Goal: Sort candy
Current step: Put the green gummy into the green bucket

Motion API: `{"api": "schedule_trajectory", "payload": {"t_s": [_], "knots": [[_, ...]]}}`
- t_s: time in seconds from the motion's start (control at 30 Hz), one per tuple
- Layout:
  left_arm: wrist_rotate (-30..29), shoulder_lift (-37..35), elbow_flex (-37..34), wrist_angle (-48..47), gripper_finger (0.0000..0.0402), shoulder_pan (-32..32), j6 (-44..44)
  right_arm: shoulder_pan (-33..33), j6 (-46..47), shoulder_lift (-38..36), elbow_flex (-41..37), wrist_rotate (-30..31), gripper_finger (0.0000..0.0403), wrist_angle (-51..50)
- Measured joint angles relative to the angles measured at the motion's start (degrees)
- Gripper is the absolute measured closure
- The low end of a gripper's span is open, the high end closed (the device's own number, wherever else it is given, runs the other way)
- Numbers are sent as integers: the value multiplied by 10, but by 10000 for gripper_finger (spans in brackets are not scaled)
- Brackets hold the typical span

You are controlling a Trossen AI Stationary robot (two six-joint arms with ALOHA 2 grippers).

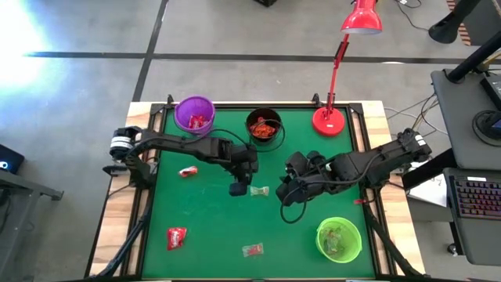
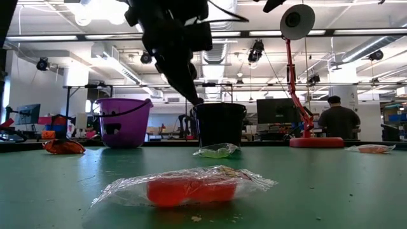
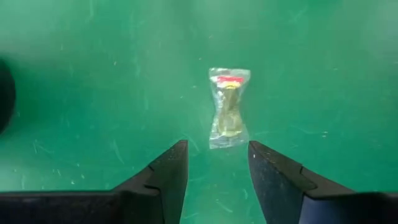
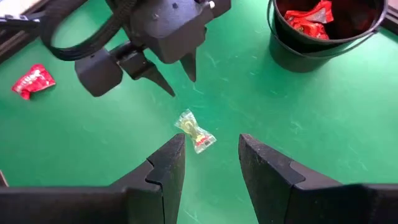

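Observation:
A greenish cellophane candy [image 1: 260, 190] lies on the green mat at the table's middle. It also shows in the left wrist view [image 3: 228, 106], the right wrist view [image 4: 195, 132] and the low view [image 2: 218, 151]. My left gripper [image 1: 237, 189] is open just left of it, above the mat; my left gripper's fingers [image 3: 217, 180] point down. My right gripper [image 1: 284, 193] is open just right of the candy, and the right wrist view [image 4: 211, 165] shows its fingers aimed toward it. Neither gripper touches the candy.
A purple cup [image 1: 194, 114] and a black cup [image 1: 264, 125], both holding red candy, stand at the far edge. A green cup [image 1: 339, 239] stands at the near right. Red candies [image 1: 188, 171], [image 1: 176, 236], [image 1: 253, 250] lie on the mat. A red lamp base [image 1: 329, 120] stands far right.

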Motion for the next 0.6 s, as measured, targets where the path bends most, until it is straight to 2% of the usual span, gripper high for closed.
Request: {"api": "schedule_trajectory", "payload": {"t_s": [0.27,0.6], "knots": [[3,39,0,26,254,-2,-30,0,0,-2,0,0,262,-5],[22,82,-1,42,254,-9,-24,0,0,-2,0,-1,262,-5]]}}
